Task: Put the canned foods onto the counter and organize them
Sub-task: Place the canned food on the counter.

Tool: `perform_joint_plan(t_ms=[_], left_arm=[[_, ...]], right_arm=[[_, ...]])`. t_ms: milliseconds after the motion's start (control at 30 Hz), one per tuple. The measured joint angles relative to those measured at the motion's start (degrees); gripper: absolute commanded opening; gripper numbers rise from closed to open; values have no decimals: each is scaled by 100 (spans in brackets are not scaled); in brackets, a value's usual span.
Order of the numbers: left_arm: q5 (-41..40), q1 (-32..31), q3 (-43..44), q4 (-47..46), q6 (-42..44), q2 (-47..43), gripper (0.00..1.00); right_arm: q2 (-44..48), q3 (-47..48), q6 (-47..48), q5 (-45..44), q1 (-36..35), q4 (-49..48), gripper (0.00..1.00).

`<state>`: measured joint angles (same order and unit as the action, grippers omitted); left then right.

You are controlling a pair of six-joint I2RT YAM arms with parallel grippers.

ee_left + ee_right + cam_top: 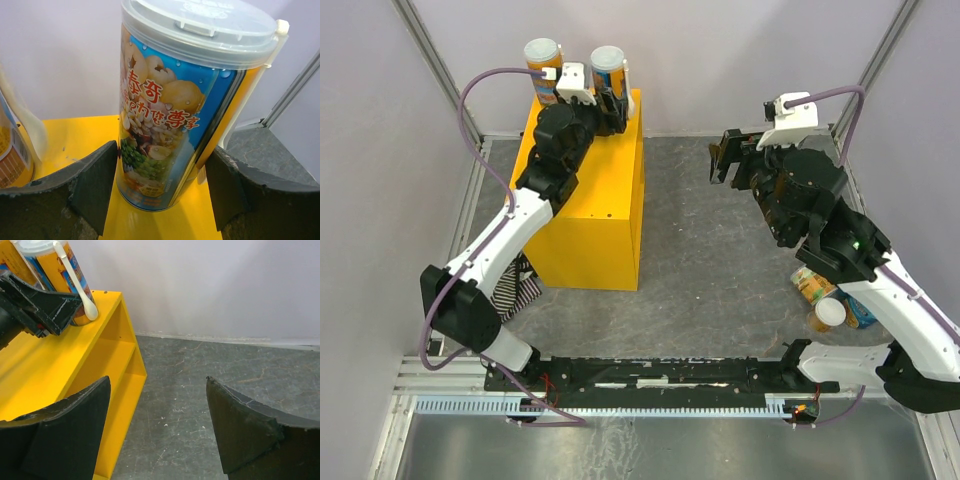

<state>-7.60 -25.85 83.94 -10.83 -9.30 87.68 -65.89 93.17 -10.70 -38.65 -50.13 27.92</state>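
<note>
Now gripping, with the left tool (161,152) clenched, one blue can (170,110), upright at the far end of the yellow bench (75,135). Just beside, one orange can (542,62). Holding the right tool (157,382) released, empty, well apart. By the right arm (880,280), three more: two lying cans (810,283), white-lidded can (830,312).

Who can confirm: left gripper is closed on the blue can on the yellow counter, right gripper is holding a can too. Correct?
One error: the right gripper holds nothing; it is open and empty, as the right wrist view shows. The rest stands: the left gripper is closed on the blue can on the yellow counter.
</note>
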Motion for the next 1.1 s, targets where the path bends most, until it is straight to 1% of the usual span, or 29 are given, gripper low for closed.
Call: perform_joint_plan(t_ms=[333,667,933,1000,1100], left_arm=[[-131,48,271,20,2,262,75],[22,304,437,131,2,367,75],[114,339,577,175,2,487,75],[155,354,619,179,2,522,76],[179,361,643,184,2,549,83]], right_arm=[[0,-42,11,-44,0,83,85],[-26,-42,24,-42,0,85,85],[-50,-42,20,-39,0,90,85],[-50,-42,15,-42,0,105,85],[-50,-42,7,-42,0,144,85]])
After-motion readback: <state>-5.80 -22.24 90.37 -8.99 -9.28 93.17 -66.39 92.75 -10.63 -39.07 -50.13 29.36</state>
